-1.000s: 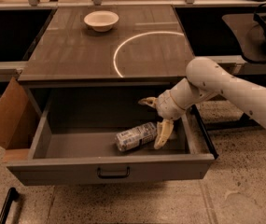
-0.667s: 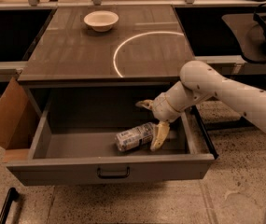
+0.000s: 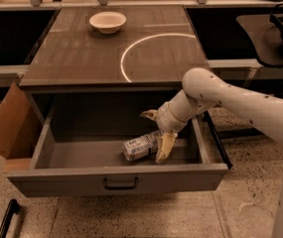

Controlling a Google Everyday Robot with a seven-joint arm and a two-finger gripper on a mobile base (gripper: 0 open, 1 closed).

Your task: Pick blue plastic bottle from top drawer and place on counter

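Note:
The top drawer (image 3: 116, 183) is pulled open below the counter (image 3: 81, 58), which bears a white arc. The pale plastic bottle (image 3: 139, 147) with blue print lies on its side on the drawer floor, right of centre. My gripper (image 3: 156, 132) reaches into the drawer from the right on a white arm and is open. One finger (image 3: 164, 148) hangs down at the bottle's right end, touching or nearly touching it. The other finger (image 3: 149, 114) sits higher, behind the bottle. The bottle's right end is hidden behind the lower finger.
A white bowl (image 3: 107, 21) stands at the back of the counter. A brown cardboard flap (image 3: 7, 125) leans against the drawer's left side. Dark side tables flank the counter. A dark bar (image 3: 6, 218) lies on the speckled floor at lower left.
My gripper has moved a little left and down inside the drawer, closer over the bottle. The bottle has not moved.

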